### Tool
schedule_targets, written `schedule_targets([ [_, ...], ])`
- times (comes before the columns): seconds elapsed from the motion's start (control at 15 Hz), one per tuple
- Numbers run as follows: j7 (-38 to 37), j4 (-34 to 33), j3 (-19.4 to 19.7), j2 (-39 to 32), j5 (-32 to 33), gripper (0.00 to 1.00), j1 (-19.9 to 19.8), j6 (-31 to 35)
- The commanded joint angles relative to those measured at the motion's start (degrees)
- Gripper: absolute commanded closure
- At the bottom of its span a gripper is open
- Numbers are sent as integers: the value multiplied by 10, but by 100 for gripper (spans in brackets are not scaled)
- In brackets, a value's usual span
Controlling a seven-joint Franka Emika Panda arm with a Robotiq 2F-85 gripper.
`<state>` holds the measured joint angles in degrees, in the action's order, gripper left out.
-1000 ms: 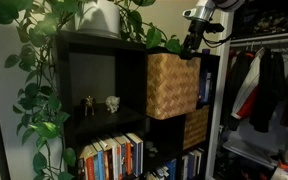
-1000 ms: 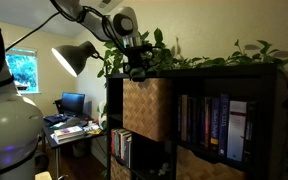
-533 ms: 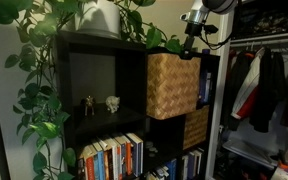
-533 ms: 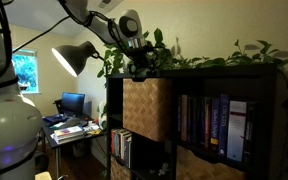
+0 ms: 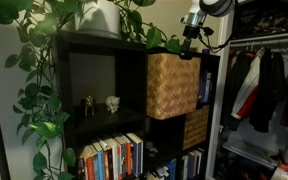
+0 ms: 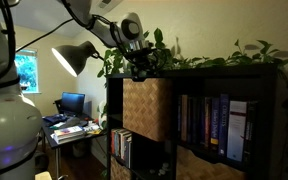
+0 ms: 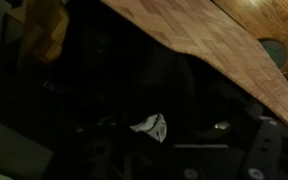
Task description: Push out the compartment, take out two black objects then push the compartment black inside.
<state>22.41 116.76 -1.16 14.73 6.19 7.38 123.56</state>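
Black shelf unit (image 5: 94, 38) stands with a leafy plant (image 5: 39, 70) trailing from its top and down one side. The wicker bin (image 5: 172, 86) occupies the upper cell beside the open one and sits partly out of it, its front face proud of the shelf's front edge in both exterior views (image 6: 147, 108). The gripper (image 5: 190, 38) hangs above the bin's top rim, close over it and apart from it as far as can be judged; seen from the opposite side (image 6: 139, 70) it sits at the shelf's top corner among the leaves. Its fingers stand spread, and nothing is seen between them. A tan woven surface (image 7: 199, 35) crosses the upper part of the wrist view; the rest there is too dark to read. The bin's contents are not visible in any view. A darker, smaller woven bin (image 5: 195, 127) sits in the cell diagonally below. Two small figurines (image 5: 100, 103) stand in the open upper cell, with a row of books (image 5: 112, 158) beneath. Clothes (image 5: 264, 85) hang beside the shelf. A desk lamp (image 6: 76, 57) shows behind the arm.
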Motion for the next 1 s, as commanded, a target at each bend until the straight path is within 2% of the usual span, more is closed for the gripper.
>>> schedule_targets([
  [0.0, -28, 2, -8, -5, 7, 0, -9, 13],
  [0.13, -30, 3, -9, -7, 5, 0, -8, 8],
  [0.2, -25, 3, -8, -7, 2, 9, -6, 6],
  [0.33, -20, 3, -7, -7, -3, 20, -5, 5],
  [0.4, -18, 4, -7, -7, -5, 40, -5, 4],
  [0.93, -2, 4, -5, -8, -16, 90, -1, -1],
])
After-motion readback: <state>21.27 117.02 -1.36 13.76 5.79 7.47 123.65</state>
